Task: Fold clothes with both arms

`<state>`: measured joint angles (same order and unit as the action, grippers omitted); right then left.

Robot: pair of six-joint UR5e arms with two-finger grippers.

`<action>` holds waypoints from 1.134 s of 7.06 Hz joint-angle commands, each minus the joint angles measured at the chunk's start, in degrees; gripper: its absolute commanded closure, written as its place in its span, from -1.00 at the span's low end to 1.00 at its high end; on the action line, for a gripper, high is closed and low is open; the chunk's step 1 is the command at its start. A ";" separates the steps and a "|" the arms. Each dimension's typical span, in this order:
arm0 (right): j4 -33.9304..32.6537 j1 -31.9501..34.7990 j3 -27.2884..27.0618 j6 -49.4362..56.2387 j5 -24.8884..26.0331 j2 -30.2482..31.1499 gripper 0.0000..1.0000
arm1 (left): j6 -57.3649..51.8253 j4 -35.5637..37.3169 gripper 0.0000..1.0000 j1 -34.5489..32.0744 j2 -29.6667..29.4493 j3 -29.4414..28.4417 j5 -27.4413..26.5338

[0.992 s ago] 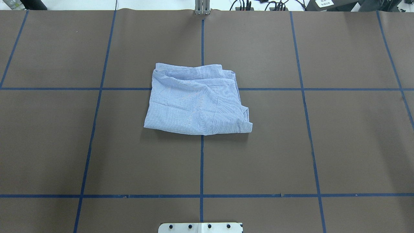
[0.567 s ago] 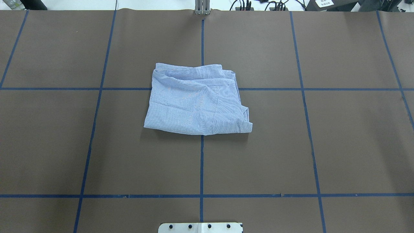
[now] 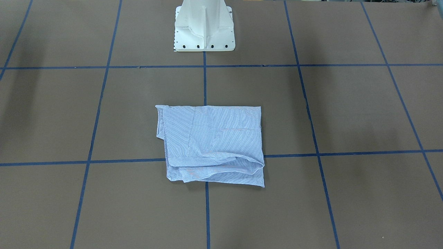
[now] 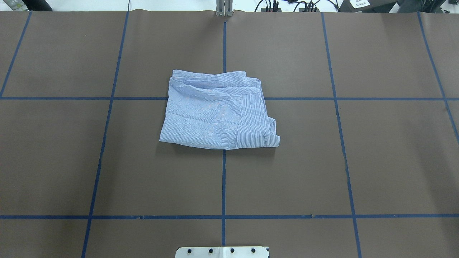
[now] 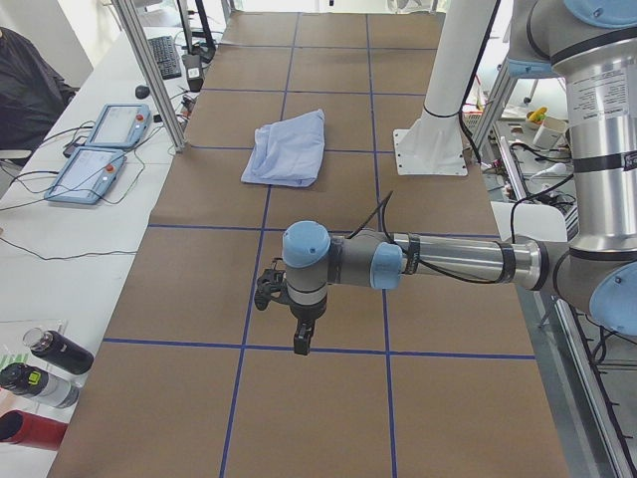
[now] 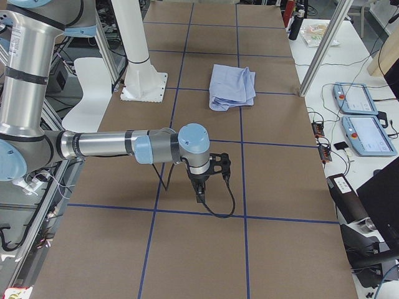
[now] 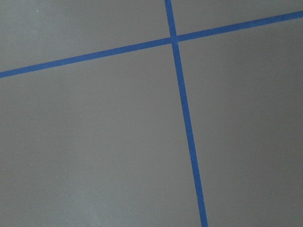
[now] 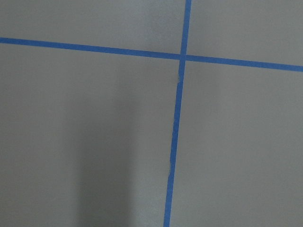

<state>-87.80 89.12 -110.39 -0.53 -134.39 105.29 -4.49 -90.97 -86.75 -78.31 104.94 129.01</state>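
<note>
The clothes are one light blue striped shirt (image 4: 215, 111), folded into a compact, slightly rumpled rectangle at the table's middle over a blue tape crossing; it also shows in the front-facing view (image 3: 213, 145) and both side views (image 5: 289, 149) (image 6: 232, 86). Neither arm touches it. My left gripper (image 5: 301, 339) hangs over bare table far from the shirt, seen only from the left end. My right gripper (image 6: 199, 190) hangs likewise at the other end, seen only from the right end. I cannot tell whether either is open or shut. Both wrist views show only brown table and tape lines.
The white pedestal base (image 3: 204, 27) stands at the robot's edge of the brown table (image 4: 376, 161), which is gridded with blue tape. Teach pendants (image 5: 100, 149) (image 6: 365, 118) and cables lie on the white side benches. Bottles (image 5: 45, 373) sit beyond the left end.
</note>
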 commanded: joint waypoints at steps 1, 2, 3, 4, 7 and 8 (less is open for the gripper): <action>-0.01 0.00 0.00 0.09 -0.52 0.00 -1.00 | 0.00 -0.09 -1.00 0.09 0.00 0.53 0.10; -0.18 0.00 0.00 0.09 -0.70 0.00 -1.00 | 0.00 -0.26 -1.00 0.09 -0.08 0.53 0.10; -0.36 0.00 0.44 0.09 -0.70 0.00 -1.00 | 0.00 -0.26 -1.00 0.09 -0.17 1.58 0.10; -0.45 0.00 0.44 0.09 -0.79 0.00 -1.00 | 0.00 -0.18 -1.00 0.09 -0.09 2.98 0.10; -0.19 0.00 1.14 0.09 -0.70 0.00 -1.00 | -0.08 -0.52 -1.00 0.09 -0.70 3.17 0.19; -0.01 0.00 1.23 0.17 -0.61 0.09 -1.00 | -0.08 -0.53 -1.00 0.18 -0.79 3.43 0.27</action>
<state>-88.01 89.12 -109.40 -0.42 -135.09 105.33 -4.56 -91.41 -86.63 -78.84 108.10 129.21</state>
